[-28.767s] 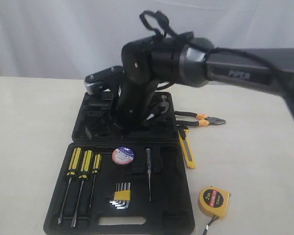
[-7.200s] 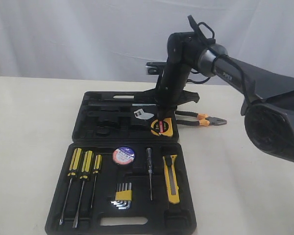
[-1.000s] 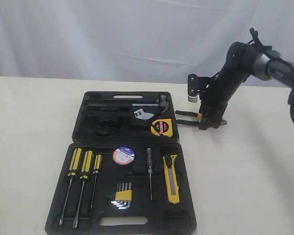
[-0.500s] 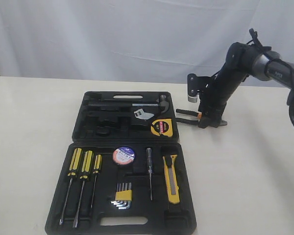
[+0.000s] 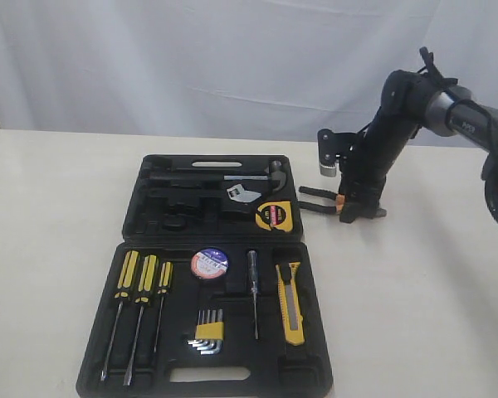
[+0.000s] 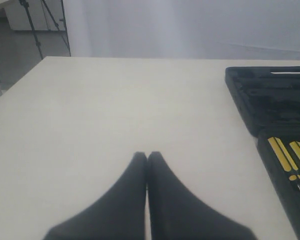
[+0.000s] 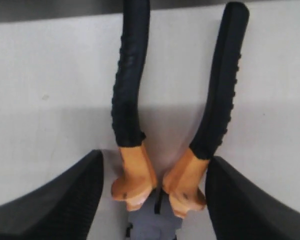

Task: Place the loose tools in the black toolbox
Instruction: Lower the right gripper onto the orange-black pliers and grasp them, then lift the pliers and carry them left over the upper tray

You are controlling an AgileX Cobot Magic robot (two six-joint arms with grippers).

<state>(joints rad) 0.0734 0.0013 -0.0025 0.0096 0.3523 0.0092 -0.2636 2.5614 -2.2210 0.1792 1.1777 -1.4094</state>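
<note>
Straddling the pliers at their orange collar, the right claw is standing open, empty. Stiff, probably heavy steel is favouring that hold near the pivot.

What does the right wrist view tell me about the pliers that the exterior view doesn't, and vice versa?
Right wrist only: the right tool's fingers straddle the orange collars of the orange-and-black-handled pliers, pale table showing in both gaps. Exterior only: inside the large black plastic toolbox, the yellow utility knife, yellow-and-black tape measure and white-and-red tape roll already stowed. Both: the pliers lying on the table.
</note>
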